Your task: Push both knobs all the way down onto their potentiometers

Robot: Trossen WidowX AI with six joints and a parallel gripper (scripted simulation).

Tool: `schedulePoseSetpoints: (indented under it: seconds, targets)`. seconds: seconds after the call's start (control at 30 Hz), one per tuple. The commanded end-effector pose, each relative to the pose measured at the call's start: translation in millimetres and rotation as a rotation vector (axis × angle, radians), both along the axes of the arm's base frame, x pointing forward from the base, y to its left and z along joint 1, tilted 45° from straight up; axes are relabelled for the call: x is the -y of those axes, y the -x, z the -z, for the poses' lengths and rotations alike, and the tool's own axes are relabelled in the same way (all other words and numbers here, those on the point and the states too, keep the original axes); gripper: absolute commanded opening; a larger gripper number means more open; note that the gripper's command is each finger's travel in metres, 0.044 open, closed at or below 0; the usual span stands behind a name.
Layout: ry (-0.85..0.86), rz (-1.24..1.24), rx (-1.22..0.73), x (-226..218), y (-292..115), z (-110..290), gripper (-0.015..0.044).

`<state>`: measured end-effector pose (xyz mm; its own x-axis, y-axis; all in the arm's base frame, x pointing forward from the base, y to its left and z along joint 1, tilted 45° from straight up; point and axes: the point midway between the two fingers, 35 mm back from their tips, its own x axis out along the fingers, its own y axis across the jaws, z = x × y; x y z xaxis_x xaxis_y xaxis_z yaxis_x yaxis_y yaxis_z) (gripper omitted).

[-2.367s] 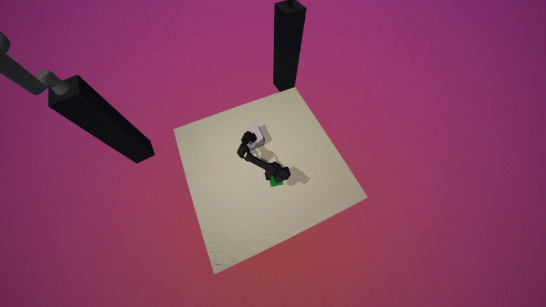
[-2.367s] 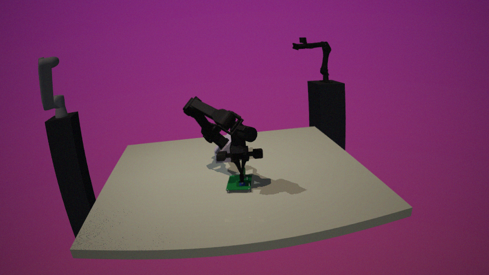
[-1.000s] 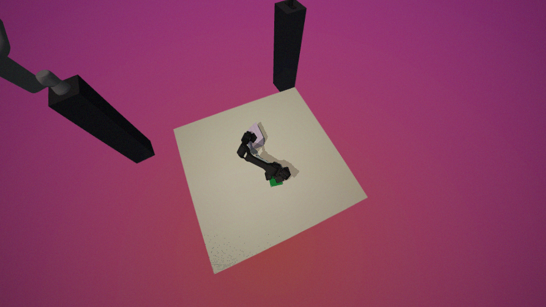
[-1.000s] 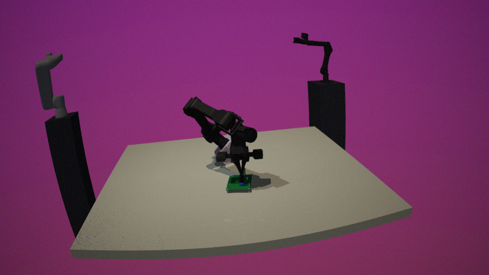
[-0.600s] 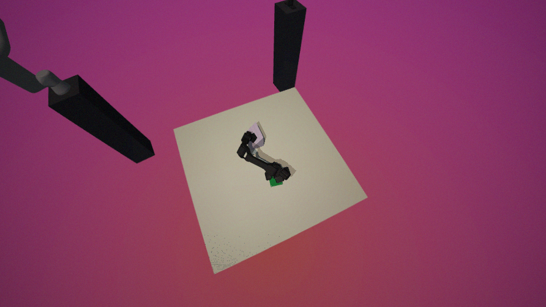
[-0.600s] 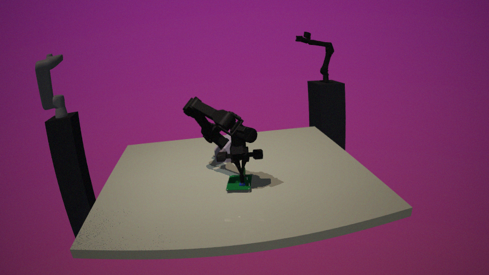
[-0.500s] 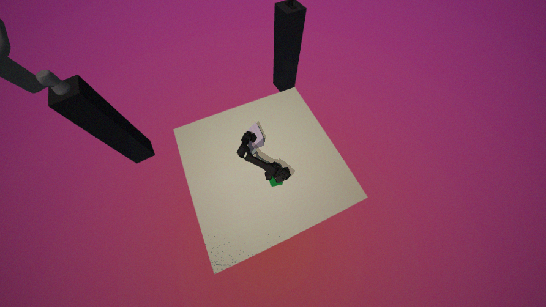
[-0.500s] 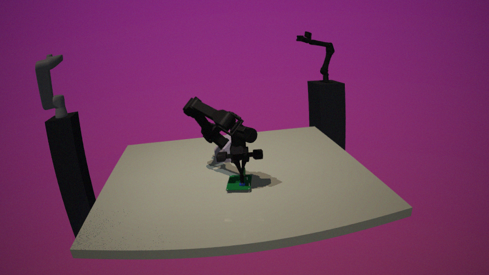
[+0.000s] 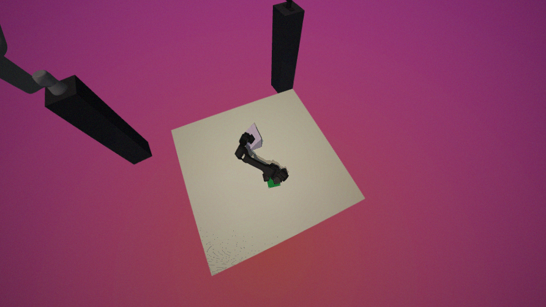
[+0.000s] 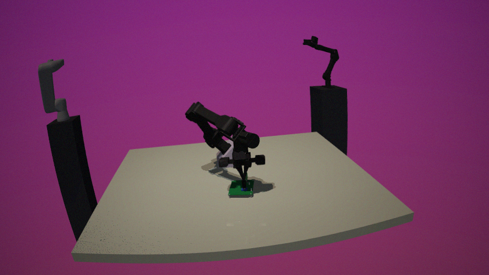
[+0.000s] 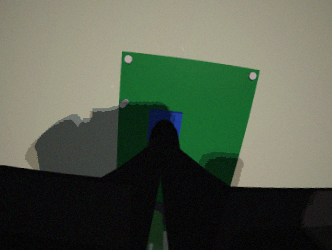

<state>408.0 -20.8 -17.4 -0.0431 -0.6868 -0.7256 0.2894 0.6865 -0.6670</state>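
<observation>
A: Board position? Circuit board (image 10: pixel 237 189), green, stands on short legs on the table (image 10: pixel 171 191), a little toward the near side of centre in the exterior view. Two pale mounting holes mark its far corners in the wrist view.

B: Noted. Parts on it?

A: One blue potentiometer (image 11: pixel 173 119) shows in the wrist view, near the board's middle. Its knob is hidden behind the fingertips; I cannot tell how far down it sits. A small dark shape at the board's near edge, low in the wrist view, is too blocked to name.

B: Gripper?

A: Gripper (image 11: pixel 164 133) points straight down over the board, fingers pressed together with nothing between them. The joined tip overlaps the near edge of the blue part. Whether it touches I cannot tell.

B: Arm?

A: Arm (image 10: pixel 219 122) reaches from a pale base block (image 9: pixel 256 137) at the far side toward the board, wrist bent downward. Its shadow falls on the table to the right of the board.

B: Surroundings?

A: Two dark pillars (image 10: pixel 68 164) stand off the table's left and far right corners, each carrying a camera arm (image 10: pixel 325 58).
</observation>
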Motion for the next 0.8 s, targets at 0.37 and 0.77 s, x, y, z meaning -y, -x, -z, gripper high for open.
schedulePoseSetpoints:
  seconds: [0.37, 0.77]
  targets:
    - [0.01, 0.054, -0.009, 26, 0, 20, 0.0]
    - [0.008, 0.054, -0.008, 15, -3, 8, 0.0]
